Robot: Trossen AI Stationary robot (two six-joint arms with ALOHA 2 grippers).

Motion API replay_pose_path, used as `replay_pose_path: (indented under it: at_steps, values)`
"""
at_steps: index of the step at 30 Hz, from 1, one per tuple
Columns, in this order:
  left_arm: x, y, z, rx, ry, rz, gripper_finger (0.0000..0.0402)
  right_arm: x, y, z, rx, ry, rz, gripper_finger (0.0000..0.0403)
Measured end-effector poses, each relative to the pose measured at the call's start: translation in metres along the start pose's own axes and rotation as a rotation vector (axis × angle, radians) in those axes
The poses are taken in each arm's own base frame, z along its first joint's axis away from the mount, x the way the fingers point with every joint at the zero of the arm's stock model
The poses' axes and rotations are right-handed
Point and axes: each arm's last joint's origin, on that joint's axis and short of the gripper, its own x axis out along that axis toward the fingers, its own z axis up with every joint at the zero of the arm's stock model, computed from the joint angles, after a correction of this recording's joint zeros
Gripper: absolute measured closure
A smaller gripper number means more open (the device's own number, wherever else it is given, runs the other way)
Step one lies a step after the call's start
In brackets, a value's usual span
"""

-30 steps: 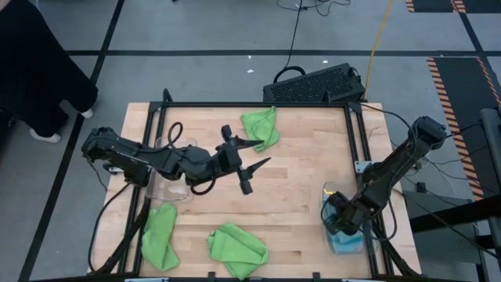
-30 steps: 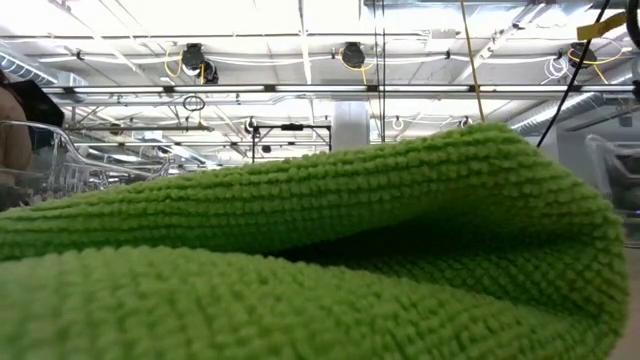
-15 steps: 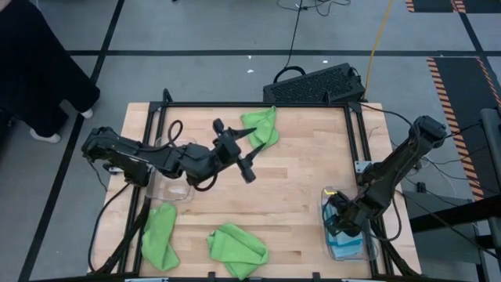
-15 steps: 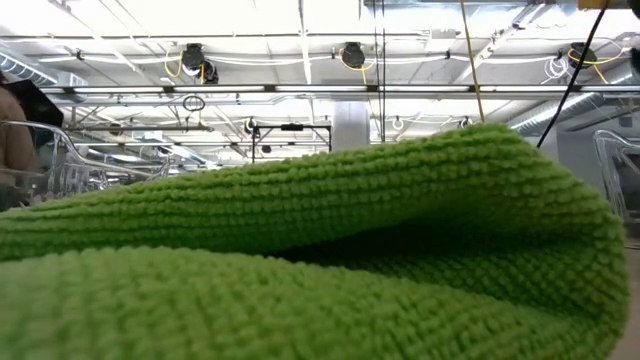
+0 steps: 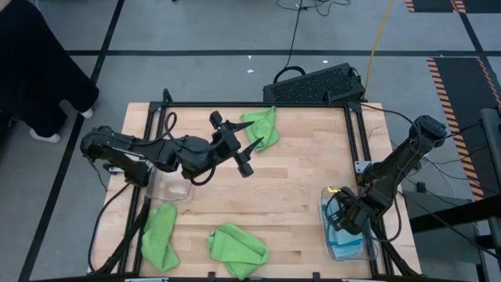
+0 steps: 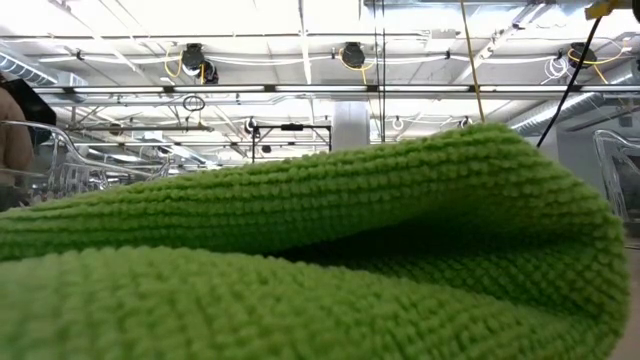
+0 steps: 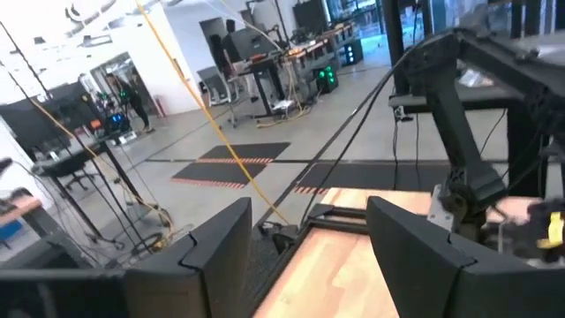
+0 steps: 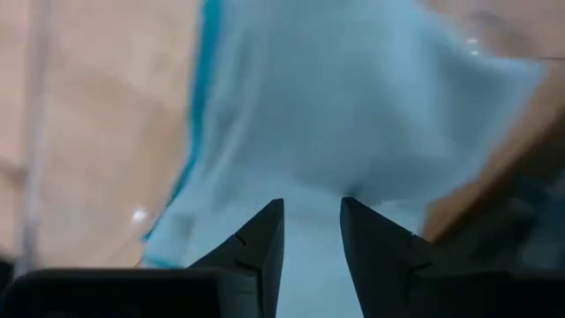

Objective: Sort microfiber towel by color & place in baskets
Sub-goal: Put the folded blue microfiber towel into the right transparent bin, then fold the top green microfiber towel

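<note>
1. Starting at the table's (image 5: 297, 188) left side, one clear basket (image 5: 174, 188) sits under the left arm, and no towel can be made out in it; a lime green towel (image 5: 159, 235) lies just in front of it.
2. Next along the front edge lies a second green towel (image 5: 237, 247), which fills the low view.
3. The left tool (image 5: 235, 150) hovers with its fingers partly open and nothing between them, close beside the third green towel (image 5: 261, 128) at the back edge.
4. Risk here, as I judge it: a shallow pinch could catch only a corner fold, so the cloth would drag or drop short of the basket.
5. A black perforated crate (image 5: 317, 84) stands behind the table and is no target.
6. On the right, the other basket (image 5: 344, 239) holds light blue towel (image 8: 353, 106) material.
7. The right tool (image 5: 342, 222) sits low over that basket, its fingers a narrow gap apart just above the blue cloth; whether it pinches any cloth I cannot tell.
8. Risk there: if a fold is snagged, lifting away could pull the blue cloth back out, or nudge the light basket.
</note>
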Motion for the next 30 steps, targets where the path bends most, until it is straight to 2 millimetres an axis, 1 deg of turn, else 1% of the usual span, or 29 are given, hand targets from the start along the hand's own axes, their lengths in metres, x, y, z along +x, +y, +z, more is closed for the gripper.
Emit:
replay_pose_path:
  at_steps: [2,4,6,8,10,11,14,17,20,23,26,30]
  values:
    - [0.000,0.000,-0.001,0.033,0.007,-0.001,0.0174,0.001,-0.004,0.002,0.041,-0.018,-0.034,0.0300]
    - [0.000,0.000,-0.002,0.048,0.019,-0.004,0.0174,0.006,-0.005,0.002,0.056,-0.018,-0.031,0.0307]
    - [0.000,-0.001,-0.004,0.054,0.032,-0.008,0.0174,0.013,-0.001,0.002,0.047,0.005,0.025,0.0316]
    - [0.000,-0.001,-0.006,0.060,0.049,-0.012,0.0174,0.022,0.006,0.001,0.024,0.036,0.122,0.0322]
    - [-0.001,-0.002,-0.008,0.063,0.061,-0.019,0.0174,0.030,0.010,0.001,0.015,0.029,0.199,0.0324]
    - [-0.002,-0.003,-0.008,0.067,0.062,-0.021,0.0174,0.034,0.010,0.002,0.017,0.022,0.211,0.0325]
    - [-0.011,0.000,-0.003,0.071,0.053,-0.014,0.0174,0.041,0.006,0.004,0.037,0.003,0.161,0.0325]
    - [-0.020,0.010,0.004,0.018,0.038,-0.002,0.0174,0.040,0.003,0.004,0.039,0.004,0.132,0.0325]
    - [-0.030,0.026,0.006,-0.044,0.059,0.016,0.0174,0.031,0.003,0.003,0.062,0.020,0.112,0.0327]
    - [-0.041,0.047,0.005,-0.096,0.105,0.034,0.0174,0.013,0.006,0.000,0.127,0.049,0.065,0.0338]
    - [-0.051,0.064,-0.004,-0.125,0.194,0.052,0.0174,-0.009,0.011,-0.003,0.174,0.039,0.025,0.0354]
    - [-0.062,0.080,-0.019,-0.166,0.327,0.077,0.0174,-0.042,0.024,-0.008,0.243,0.057,0.062,0.0365]
